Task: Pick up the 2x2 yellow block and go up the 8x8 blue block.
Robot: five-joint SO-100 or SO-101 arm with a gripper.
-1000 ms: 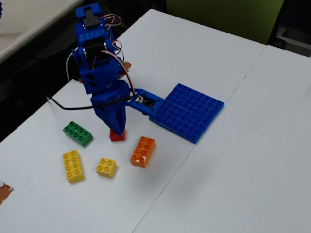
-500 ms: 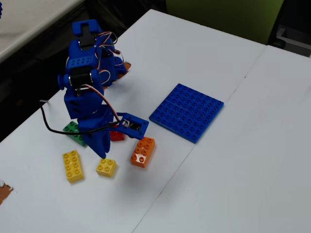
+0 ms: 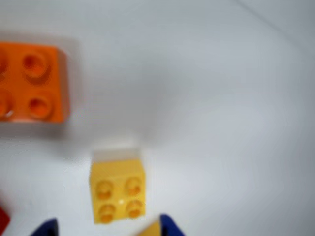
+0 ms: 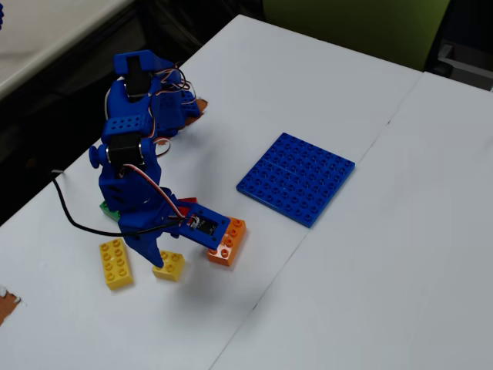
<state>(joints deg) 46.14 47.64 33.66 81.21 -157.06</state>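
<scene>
A white worktop (image 4: 370,254) is seen from above in the fixed view, with one blue robot arm (image 4: 135,146) standing near its left edge. One 2x2 yellow block (image 4: 169,265), one longer eight-stud yellow brick (image 4: 115,263), one orange eight-stud brick (image 4: 227,242) and one 8x8 blue block (image 4: 296,178) are counted. A sliver of green (image 4: 105,206) is seen behind the arm, and a red corner (image 3: 3,219) is caught at the lower left edge of the wrist view; what these belong to cannot be told. No brand, label or writing can be read.

The gripper (image 4: 159,258) is held above the worktop close to the near left edge. Its two blue fingertips (image 3: 170,225) are seen spread apart at the bottom of the wrist view, nothing being pinched between them. The 2x2 yellow block (image 3: 117,191) lies flat, studs up, just beyond and between the fingertips. In the fixed view it lies just right of the gripper, between the longer yellow brick and the orange brick (image 3: 30,81). The 8x8 blue block is laid flat near the middle of the worktop, well apart from the gripper.
</scene>
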